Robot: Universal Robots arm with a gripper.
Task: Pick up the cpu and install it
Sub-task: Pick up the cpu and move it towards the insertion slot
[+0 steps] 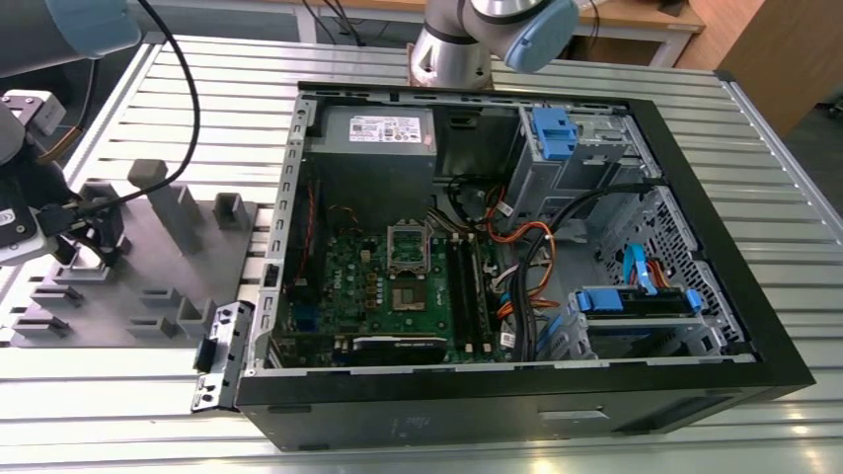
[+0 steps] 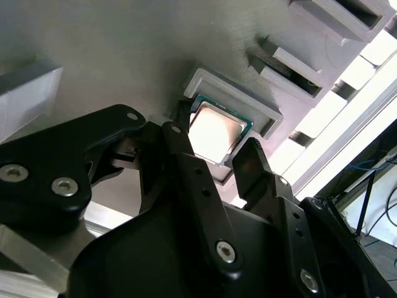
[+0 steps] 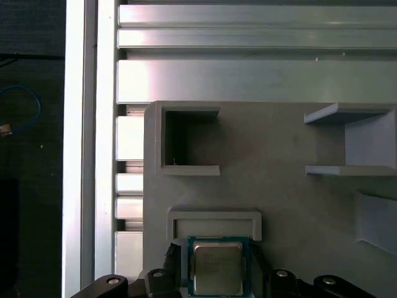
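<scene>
The cpu (image 2: 218, 126), a small square chip with a dull silver top, lies flat in a shallow grey holder pocket (image 2: 260, 105) on the grey fixture plate (image 1: 145, 296). In the first wrist view the cpu (image 3: 217, 268) sits just below the pocket's raised rim (image 3: 214, 217). My gripper (image 2: 214, 141) hangs over it at the exterior view's left (image 1: 82, 242). Its black fingers (image 2: 178, 127) stand one on each side of the chip, with a slim gap showing, so it is open. The silver socket frame (image 1: 406, 247) sits on the green board (image 1: 382, 296) inside the open computer case.
Grey blocks and posts (image 1: 172, 202) rise from the fixture plate beside the gripper. The case (image 1: 737, 326) holds a power supply (image 1: 375, 133), orange and black cables (image 1: 520, 242) and blue drive clips (image 1: 633, 301). The slatted metal table (image 1: 132, 395) lies all around.
</scene>
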